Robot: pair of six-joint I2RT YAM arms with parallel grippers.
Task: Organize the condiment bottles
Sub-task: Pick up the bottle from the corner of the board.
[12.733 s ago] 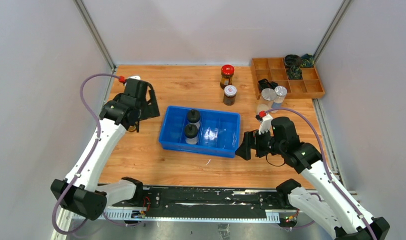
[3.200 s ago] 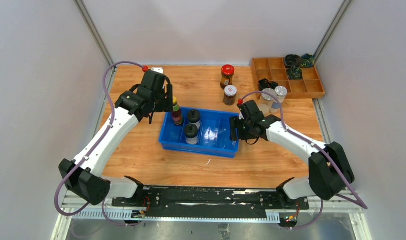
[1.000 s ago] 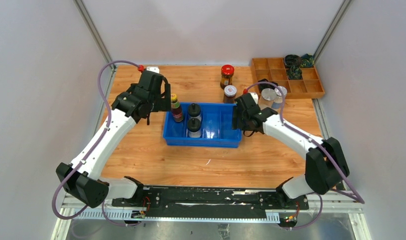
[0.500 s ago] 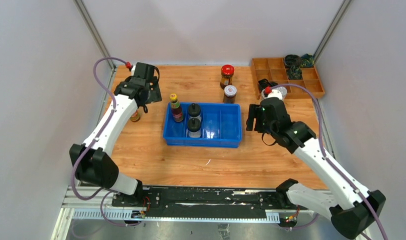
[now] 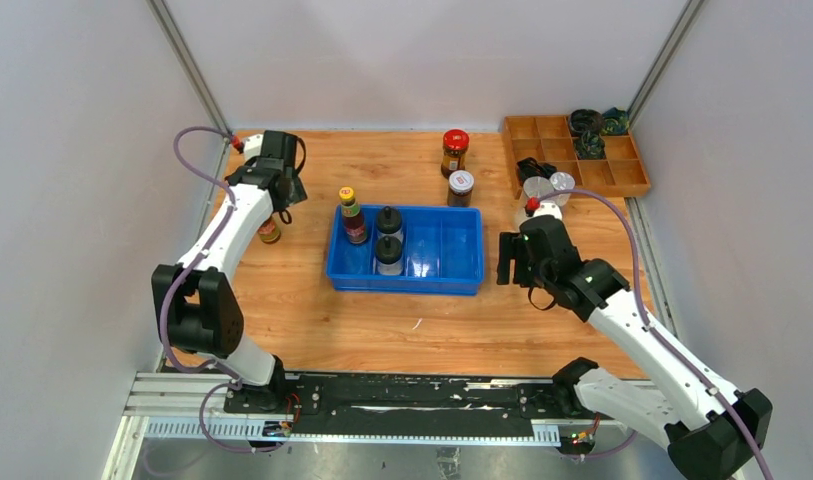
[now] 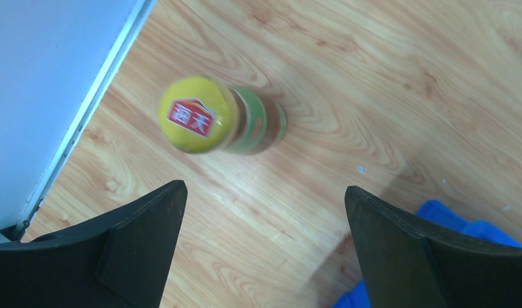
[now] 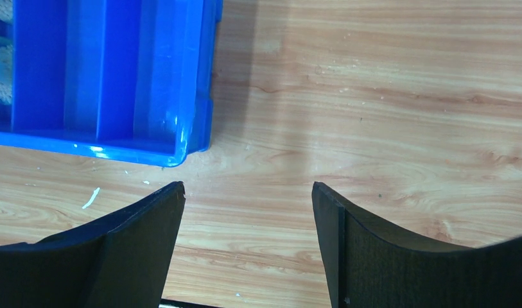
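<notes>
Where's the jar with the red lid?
In the top view, the red-lidded jar stands at the table's far side, just behind the white-lidded jar and left of the wooden tray.

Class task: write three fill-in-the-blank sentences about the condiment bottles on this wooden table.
The blue plastic bin holds ___ bottles.
The round jar standing farthest back has a ___ lid.
The slim sauce bottle nearest the left arm's open jaws has a ___ cap.
Missing words: three; red; yellow.

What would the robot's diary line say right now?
left pincer open near slim yellow-capped sauce bottle | right pincer open, empty, beside blue plastic bin | bin holds three bottles
</notes>
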